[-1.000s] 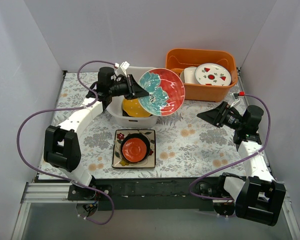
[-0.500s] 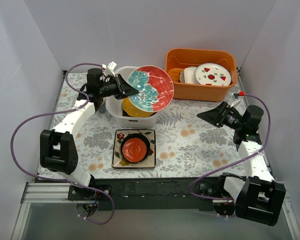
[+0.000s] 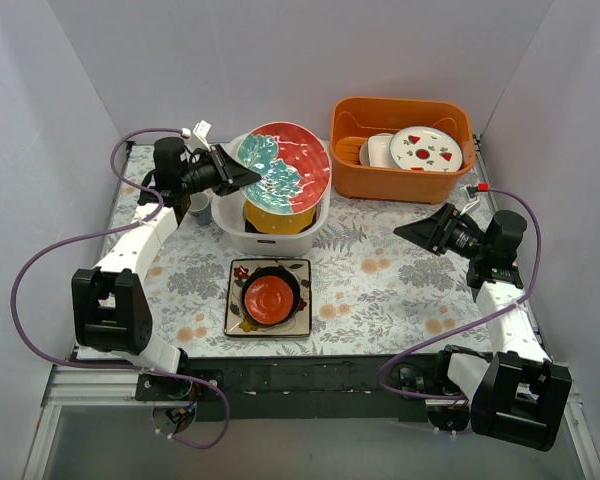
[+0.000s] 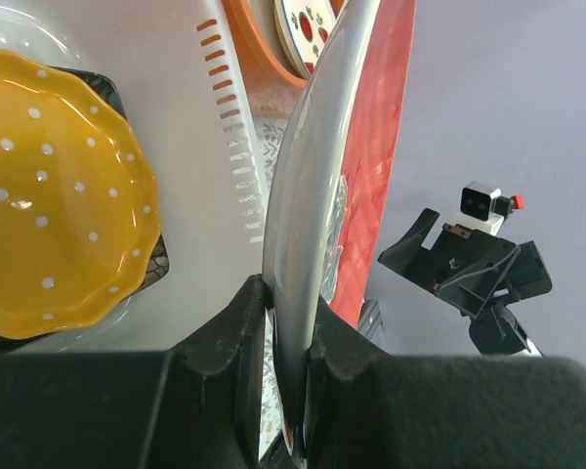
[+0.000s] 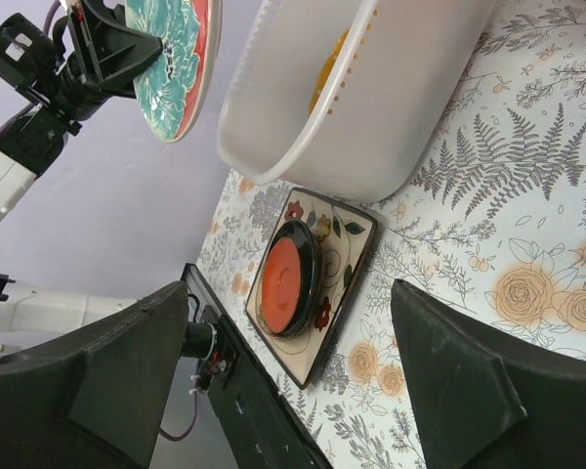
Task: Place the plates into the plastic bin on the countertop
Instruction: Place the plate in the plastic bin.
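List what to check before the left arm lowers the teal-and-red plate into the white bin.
1. Grip: left tool shut on the rim of the teal-and-red plate: ok.
2. Position: plate overlaps the white bin in the top view: ok. Its height above the rim: cannot tell.
3. Attitude: plate tilted steeply, near edge-on in the left wrist view: not ok for laying flat.
4. Room: yellow plate already lies in the bin, with space above it: ok.
5. Right tool open, off to the side over the countertop, apart from the bin: ok.
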`<action>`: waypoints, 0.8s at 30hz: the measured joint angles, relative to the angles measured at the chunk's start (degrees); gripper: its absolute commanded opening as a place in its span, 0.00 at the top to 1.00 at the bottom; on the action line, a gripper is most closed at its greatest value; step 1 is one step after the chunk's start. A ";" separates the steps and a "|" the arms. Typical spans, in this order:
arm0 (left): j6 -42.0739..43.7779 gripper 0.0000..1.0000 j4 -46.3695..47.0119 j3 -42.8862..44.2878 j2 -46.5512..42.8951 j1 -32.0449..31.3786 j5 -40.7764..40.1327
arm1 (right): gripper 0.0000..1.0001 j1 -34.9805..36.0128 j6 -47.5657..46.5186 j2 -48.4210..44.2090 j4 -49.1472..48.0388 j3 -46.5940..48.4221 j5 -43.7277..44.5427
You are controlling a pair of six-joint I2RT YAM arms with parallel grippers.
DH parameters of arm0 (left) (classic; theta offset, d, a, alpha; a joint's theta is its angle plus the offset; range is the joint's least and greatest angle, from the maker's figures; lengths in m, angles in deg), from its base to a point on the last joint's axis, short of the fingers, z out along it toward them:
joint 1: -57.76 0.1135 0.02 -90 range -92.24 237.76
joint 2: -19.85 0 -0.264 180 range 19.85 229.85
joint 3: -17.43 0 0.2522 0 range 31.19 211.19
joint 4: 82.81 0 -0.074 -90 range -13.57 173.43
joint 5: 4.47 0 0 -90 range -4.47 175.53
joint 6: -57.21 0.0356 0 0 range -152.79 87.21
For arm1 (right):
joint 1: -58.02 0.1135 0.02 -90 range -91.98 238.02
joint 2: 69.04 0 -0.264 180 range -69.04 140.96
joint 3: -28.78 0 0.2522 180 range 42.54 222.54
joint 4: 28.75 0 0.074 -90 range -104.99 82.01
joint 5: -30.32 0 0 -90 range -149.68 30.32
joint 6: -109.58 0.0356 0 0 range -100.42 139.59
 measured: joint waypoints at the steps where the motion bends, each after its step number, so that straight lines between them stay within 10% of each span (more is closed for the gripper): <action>1: -0.15 1.00 0.04 -0.02 -0.02 0.37 0.11 | 0.10 0.00 0.00 0.00 0.00 0.00 0.00; 24: 0.24 1.00 -2.36 -0.50 -0.07 2.12 -5.77 | 0.11 0.00 -0.13 0.61 0.00 0.00 0.02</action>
